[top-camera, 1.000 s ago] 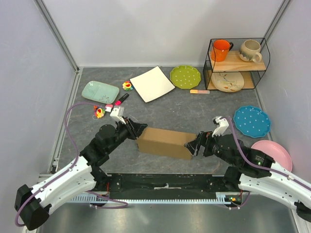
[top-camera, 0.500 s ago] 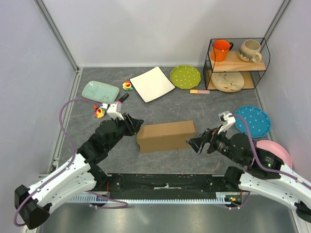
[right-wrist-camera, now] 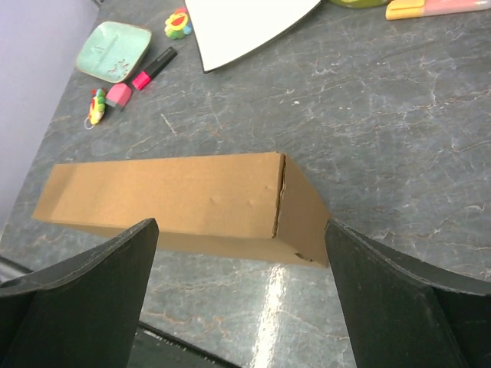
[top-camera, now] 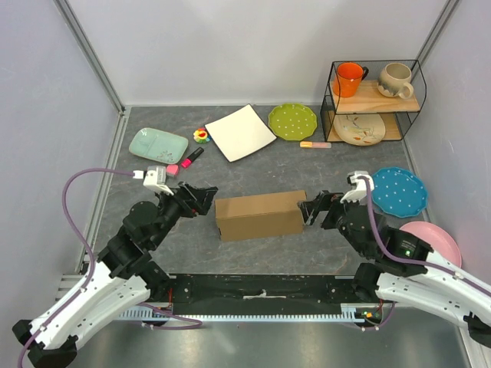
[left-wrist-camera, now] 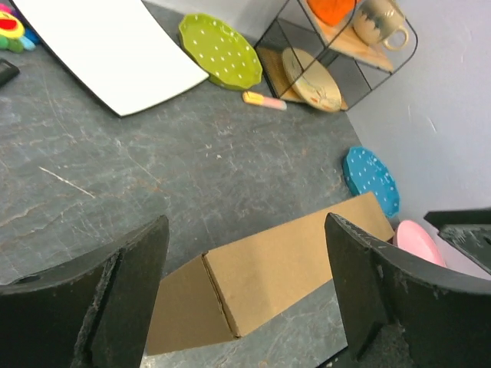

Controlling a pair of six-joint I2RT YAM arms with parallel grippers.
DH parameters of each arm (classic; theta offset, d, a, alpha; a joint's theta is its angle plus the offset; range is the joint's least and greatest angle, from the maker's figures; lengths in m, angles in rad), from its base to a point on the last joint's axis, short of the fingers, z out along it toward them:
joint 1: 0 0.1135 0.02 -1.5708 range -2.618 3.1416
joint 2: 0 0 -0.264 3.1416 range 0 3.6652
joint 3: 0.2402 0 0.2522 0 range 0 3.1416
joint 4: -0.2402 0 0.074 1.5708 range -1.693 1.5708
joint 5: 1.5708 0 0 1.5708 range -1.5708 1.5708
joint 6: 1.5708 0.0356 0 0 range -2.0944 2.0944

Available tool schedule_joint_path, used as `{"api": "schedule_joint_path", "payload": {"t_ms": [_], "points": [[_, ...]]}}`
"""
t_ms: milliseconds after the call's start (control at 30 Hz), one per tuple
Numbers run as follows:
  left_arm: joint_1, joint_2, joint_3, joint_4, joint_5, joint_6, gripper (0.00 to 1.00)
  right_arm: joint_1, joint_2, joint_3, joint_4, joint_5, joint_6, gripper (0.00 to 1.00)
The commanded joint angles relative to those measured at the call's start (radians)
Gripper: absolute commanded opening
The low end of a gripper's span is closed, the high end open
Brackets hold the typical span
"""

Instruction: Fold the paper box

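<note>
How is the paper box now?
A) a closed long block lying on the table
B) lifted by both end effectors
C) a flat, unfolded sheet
A: the paper box rests on the table as a closed brown block, with no flap standing open.

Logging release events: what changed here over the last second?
The left gripper let go of the paper box, whose right end swung back level. The left gripper drew back leftward, the right gripper shifted beside the box's end; both are open. The white plate and wire rack stayed put.
</note>
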Motion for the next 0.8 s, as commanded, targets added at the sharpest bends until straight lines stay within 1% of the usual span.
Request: {"api": "schedule_joint_path", "payload": {"t_ms": [0, 233, 400, 467, 500, 567, 600, 633, 667, 700, 767], "points": [[0.001, 0.026, -0.043, -0.029, 0.064, -0.046, 0.87, 0.002, 0.067, -0.028, 0.134, 0.055, -0.069, 0.97], [0.001, 0.057, -0.087, 0.017, 0.140, -0.050, 0.74, -0.001, 0.154, -0.059, 0.193, 0.078, -0.099, 0.92], [0.001, 0.068, -0.109, 0.037, 0.205, -0.040, 0.68, -0.009, 0.177, -0.103, 0.220, 0.067, -0.093, 0.91], [0.001, 0.076, -0.121, 0.052, 0.232, -0.043, 0.66, -0.012, 0.180, -0.115, 0.233, 0.044, -0.095, 0.87], [0.001, 0.077, -0.125, 0.057, 0.263, -0.046, 0.65, -0.012, 0.180, -0.129, 0.243, 0.032, -0.095, 0.83], [0.001, 0.076, -0.142, 0.064, 0.274, -0.045, 0.60, -0.012, 0.171, -0.154, 0.253, -0.008, -0.095, 0.76], [0.001, 0.073, -0.155, 0.066, 0.315, -0.045, 0.58, -0.012, 0.165, -0.165, 0.254, -0.017, -0.093, 0.69], [0.001, 0.066, -0.162, 0.072, 0.326, -0.042, 0.54, -0.012, 0.145, -0.175, 0.256, -0.026, -0.093, 0.65], [0.002, 0.057, -0.171, 0.080, 0.340, -0.028, 0.53, -0.010, 0.133, -0.188, 0.256, -0.043, -0.095, 0.61], [0.001, 0.034, -0.194, 0.084, 0.360, -0.025, 0.51, -0.010, 0.121, -0.215, 0.260, -0.070, -0.098, 0.54], [0.001, 0.005, -0.221, 0.104, 0.372, -0.019, 0.42, -0.012, 0.065, -0.250, 0.262, -0.094, -0.095, 0.47]]}}
